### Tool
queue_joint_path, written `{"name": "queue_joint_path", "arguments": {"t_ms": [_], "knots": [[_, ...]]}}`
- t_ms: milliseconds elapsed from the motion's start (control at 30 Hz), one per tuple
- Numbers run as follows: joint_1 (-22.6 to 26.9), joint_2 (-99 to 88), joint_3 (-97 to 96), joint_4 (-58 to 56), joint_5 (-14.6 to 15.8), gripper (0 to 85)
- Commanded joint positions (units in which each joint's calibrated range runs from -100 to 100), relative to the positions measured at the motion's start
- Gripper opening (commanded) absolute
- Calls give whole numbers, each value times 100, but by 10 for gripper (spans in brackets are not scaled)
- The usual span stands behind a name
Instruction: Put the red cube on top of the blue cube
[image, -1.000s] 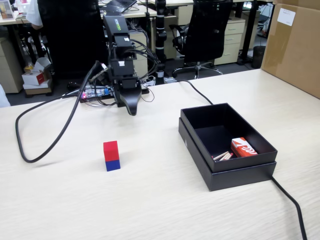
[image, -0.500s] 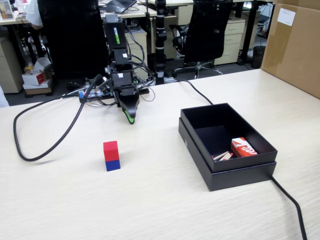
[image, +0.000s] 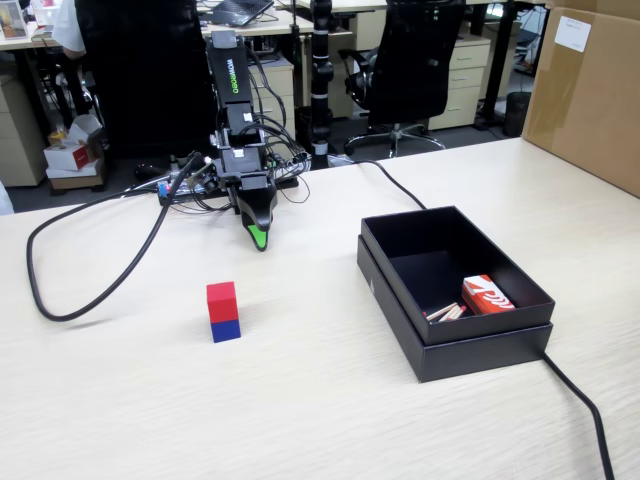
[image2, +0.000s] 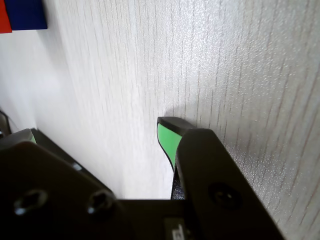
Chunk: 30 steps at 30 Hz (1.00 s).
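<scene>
My tool (image: 260, 240) hangs tip-down just over the bench (image: 320, 400), well back from the cubes, nothing in it. Wrist view shows what the fixed view can't: two green-padded fingers (image2: 169, 139) w/ a wide strip of bare bench between them, so the tool stands apart; the second pad (image2: 31, 135) barely peeks at the left edge. In the fixed view the two tips merge into one dark wedge w/ a green tip.

Fixed view gives the layout: red cube (image: 222, 300) sits squarely on top of the blue cube (image: 225, 330), touching, edges roughly flush, stack upright. Wrist view catches only a corner of each at top left, red (image2: 4, 17) beside blue (image2: 25, 14).

Room: open bench all round the stack. Black box (image: 450, 345) lies well apart to the right in the fixed view, w/ a red-and-white packet (image: 487, 295) inside its near right corner. Black cable (image: 90, 290) loops on the bench left of the stack, not touching it.

Arm (image: 232, 110) is folded, upper link upright at the bench's far edge, wrist pitched down.
</scene>
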Motion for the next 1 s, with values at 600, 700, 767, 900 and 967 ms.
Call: {"name": "queue_joint_path", "arguments": {"t_ms": [600, 700, 767, 900, 967], "knots": [[0, -196, -324, -102, -20, 488], [0, -196, -324, -102, -20, 488], [0, -196, -324, -102, -20, 488], [0, -196, -324, -102, -20, 488], [0, -196, -324, -102, -20, 488]]}}
